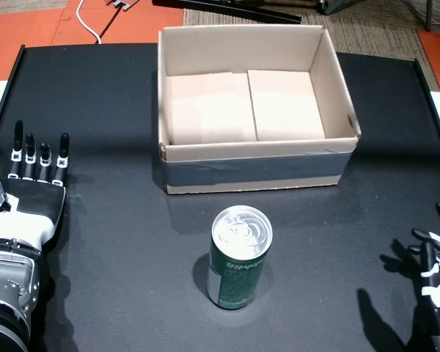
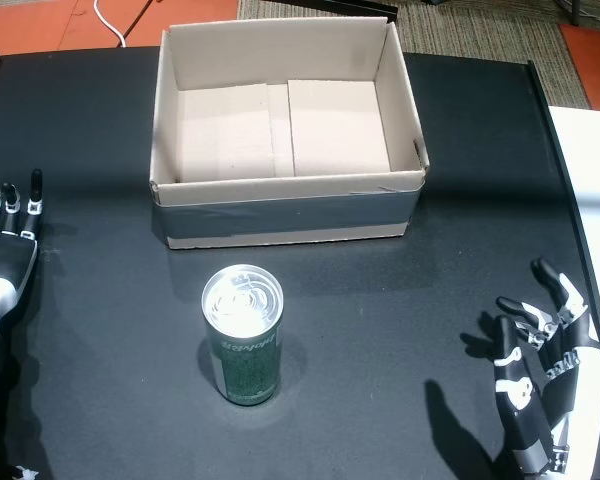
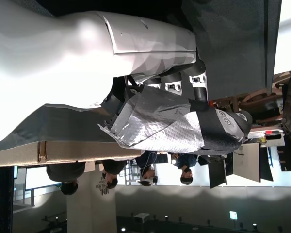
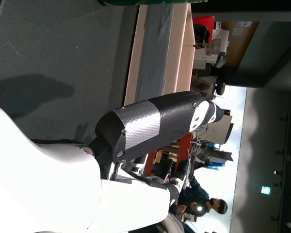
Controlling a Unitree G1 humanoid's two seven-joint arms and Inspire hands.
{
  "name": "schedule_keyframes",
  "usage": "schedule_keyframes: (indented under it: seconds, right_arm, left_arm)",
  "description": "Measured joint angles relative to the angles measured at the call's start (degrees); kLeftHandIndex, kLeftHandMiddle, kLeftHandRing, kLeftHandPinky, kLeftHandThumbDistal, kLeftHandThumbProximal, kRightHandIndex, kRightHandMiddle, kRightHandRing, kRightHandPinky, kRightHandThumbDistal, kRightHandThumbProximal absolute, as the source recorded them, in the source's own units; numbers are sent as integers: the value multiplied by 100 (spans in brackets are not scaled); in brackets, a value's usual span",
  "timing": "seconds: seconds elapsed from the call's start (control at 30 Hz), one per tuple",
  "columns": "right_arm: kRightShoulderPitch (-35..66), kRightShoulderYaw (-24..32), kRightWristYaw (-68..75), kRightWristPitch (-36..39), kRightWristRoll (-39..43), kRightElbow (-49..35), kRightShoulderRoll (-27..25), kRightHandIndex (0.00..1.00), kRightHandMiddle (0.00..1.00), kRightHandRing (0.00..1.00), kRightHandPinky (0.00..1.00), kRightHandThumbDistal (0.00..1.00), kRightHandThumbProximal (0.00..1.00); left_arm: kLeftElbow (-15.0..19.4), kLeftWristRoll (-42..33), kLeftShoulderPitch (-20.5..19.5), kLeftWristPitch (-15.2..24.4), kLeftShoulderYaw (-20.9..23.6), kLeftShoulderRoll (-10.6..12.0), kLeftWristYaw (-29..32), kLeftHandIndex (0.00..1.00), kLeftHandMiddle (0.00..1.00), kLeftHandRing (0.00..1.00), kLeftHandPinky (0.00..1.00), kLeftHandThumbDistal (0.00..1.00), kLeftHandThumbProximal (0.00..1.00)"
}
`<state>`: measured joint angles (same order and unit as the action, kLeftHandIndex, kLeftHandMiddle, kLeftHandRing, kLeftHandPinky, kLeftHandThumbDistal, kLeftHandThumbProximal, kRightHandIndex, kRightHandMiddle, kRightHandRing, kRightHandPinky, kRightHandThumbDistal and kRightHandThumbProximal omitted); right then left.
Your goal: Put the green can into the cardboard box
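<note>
The green can point(image 1: 239, 257) point(image 2: 243, 335) stands upright on the black table, silver top up, just in front of the cardboard box point(image 1: 253, 166) point(image 2: 285, 215), whose top is open and which holds nothing. My left hand point(image 1: 35, 182) point(image 2: 5, 240) is held above the table's left edge, fingers straight and apart, holding nothing. My right hand point(image 1: 434, 264) point(image 2: 538, 370) is at the lower right, fingers spread and slightly curled, well away from the can. A sliver of the can's green point(image 4: 140, 2) shows at the top of the right wrist view beside the box point(image 4: 157, 48).
The black table point(image 1: 117, 220) has raised rims at its left and right sides. Orange floor and a white cable point(image 1: 88, 22) lie beyond the far edge. People point(image 4: 203, 201) are seated in the room behind.
</note>
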<state>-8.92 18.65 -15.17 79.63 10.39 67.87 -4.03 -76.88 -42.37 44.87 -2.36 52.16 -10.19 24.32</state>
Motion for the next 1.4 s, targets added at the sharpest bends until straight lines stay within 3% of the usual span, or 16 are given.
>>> schedule_keyframes:
  seconds: [0.07, 0.17, 0.43, 0.5, 0.57, 0.67, 0.8, 0.87, 1.0, 1.1, 1.4]
  right_arm:
    - [0, -2, 52, 0, -34, 0, -1, 54, 65, 72, 84, 89, 62]
    - [1, -3, 148, 0, -138, -1, -3, 55, 65, 71, 83, 90, 62]
    - [7, -51, 232, -21, -259, -14, -3, 56, 66, 73, 85, 87, 60]
    - [17, -89, 233, -22, -280, -15, -7, 56, 67, 75, 86, 98, 65]
    - [33, -183, 188, -56, -300, -22, -28, 64, 75, 81, 90, 100, 68]
    - [76, -447, 196, -201, -780, -33, -223, 87, 94, 97, 99, 100, 66]
    - [63, -920, 117, -454, -1293, -79, -422, 99, 100, 100, 100, 100, 61]
    - [16, -1163, 121, -628, -1603, -152, -513, 100, 100, 100, 100, 100, 59]
    - [-195, -1563, 8, -845, -1808, -258, -607, 100, 100, 100, 100, 100, 69]
    - [-478, -1805, -72, -928, -1932, -301, -680, 100, 100, 100, 100, 100, 68]
    - [-1159, -2084, -1027, -1310, -1638, -117, -512, 100, 100, 100, 100, 100, 72]
  left_arm:
    - [0, 0, 0, 0, -2, 0, 2, 54, 29, 39, 60, 64, 73]
    - [-1, 2, -13, 3, -12, 2, 87, 59, 36, 52, 69, 65, 74]
    - [-23, -2, -25, 1, 21, 9, 89, 58, 36, 52, 70, 61, 75]
    - [-23, -3, -3, 1, 28, 9, 16, 59, 35, 51, 70, 61, 76]
    - [-22, -5, 5, 1, 32, 8, -25, 58, 35, 51, 72, 61, 75]
    - [-21, -5, 21, 4, 32, 10, -78, 59, 35, 52, 73, 60, 75]
    - [-21, -4, 34, 7, 27, 13, -102, 59, 36, 49, 71, 61, 74]
    - [-21, -4, 38, 8, 24, 18, -97, 59, 34, 47, 68, 62, 73]
    - [-21, -2, 47, 8, 11, 20, -112, 58, 33, 46, 68, 62, 75]
    - [-21, 0, 54, 8, -1, 22, -128, 59, 35, 47, 67, 60, 78]
    - [-19, 2, 100, 34, -10, 31, -206, 60, 34, 48, 67, 60, 78]
